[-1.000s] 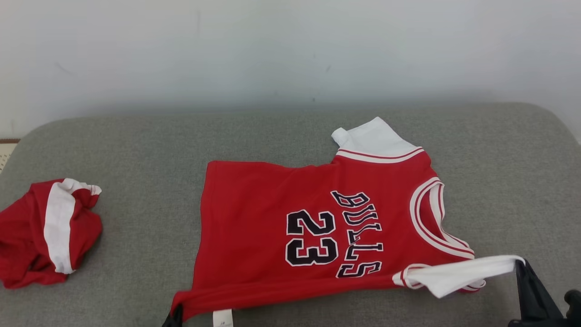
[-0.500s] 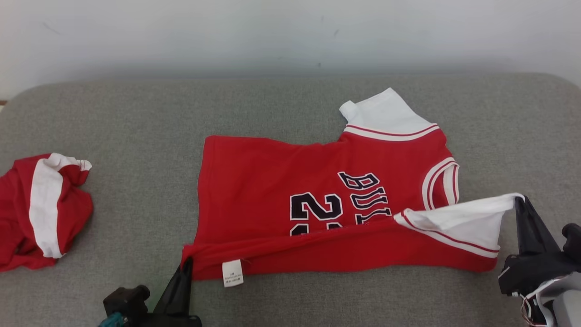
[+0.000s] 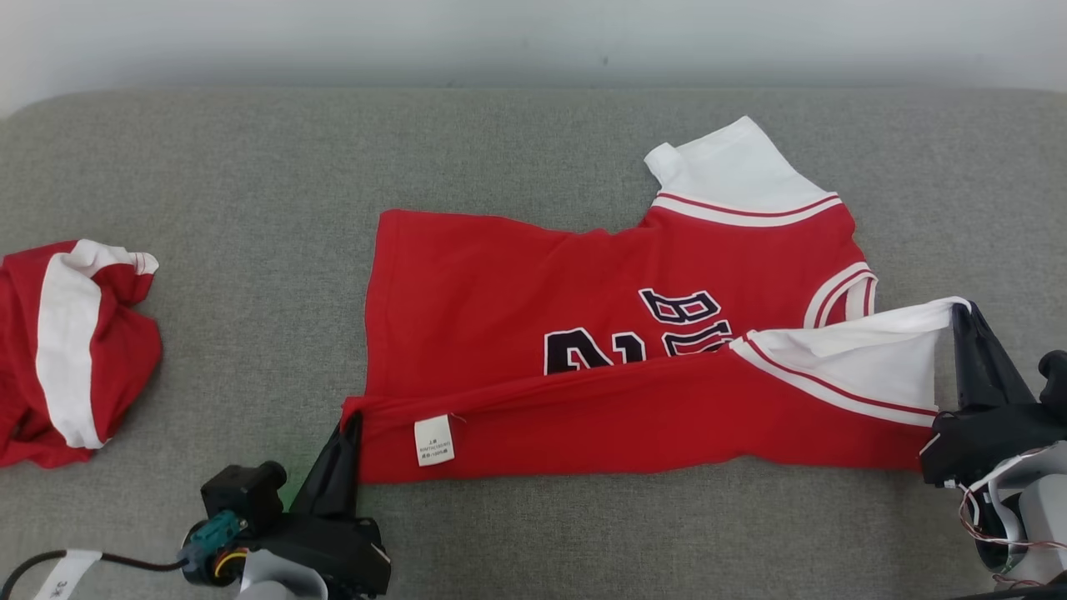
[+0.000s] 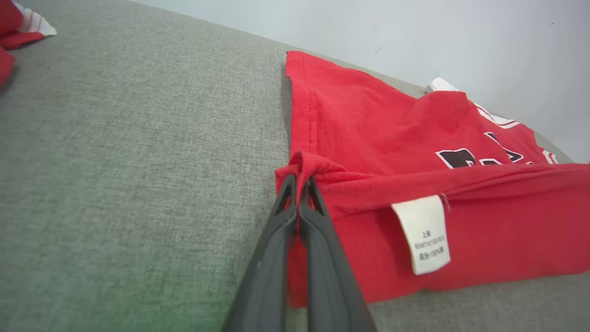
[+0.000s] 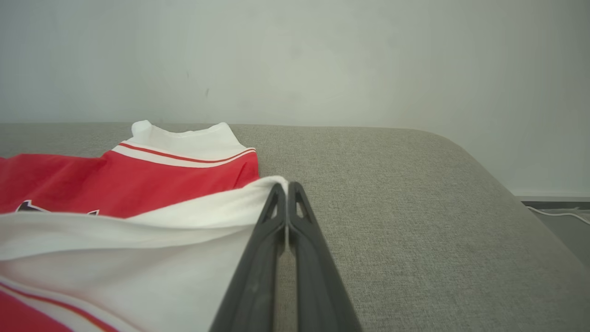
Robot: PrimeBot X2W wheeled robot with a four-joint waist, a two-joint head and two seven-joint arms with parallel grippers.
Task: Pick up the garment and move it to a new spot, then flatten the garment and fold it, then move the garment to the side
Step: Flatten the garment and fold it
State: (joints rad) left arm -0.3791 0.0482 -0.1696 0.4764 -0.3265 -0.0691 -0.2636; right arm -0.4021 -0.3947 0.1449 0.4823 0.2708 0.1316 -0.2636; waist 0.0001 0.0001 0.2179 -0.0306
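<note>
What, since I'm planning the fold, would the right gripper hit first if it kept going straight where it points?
Probably the grey cushion just beyond the white jersey sleeve that the right gripper is shut on; nothing else lies in that line. Depth is unclear: if it runs level, the wall.

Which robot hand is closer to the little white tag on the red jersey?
Left. The left hand pinches a bottom corner of the jersey, right beside the white tag. The right hand grips the white sleeve at the far end.
</note>
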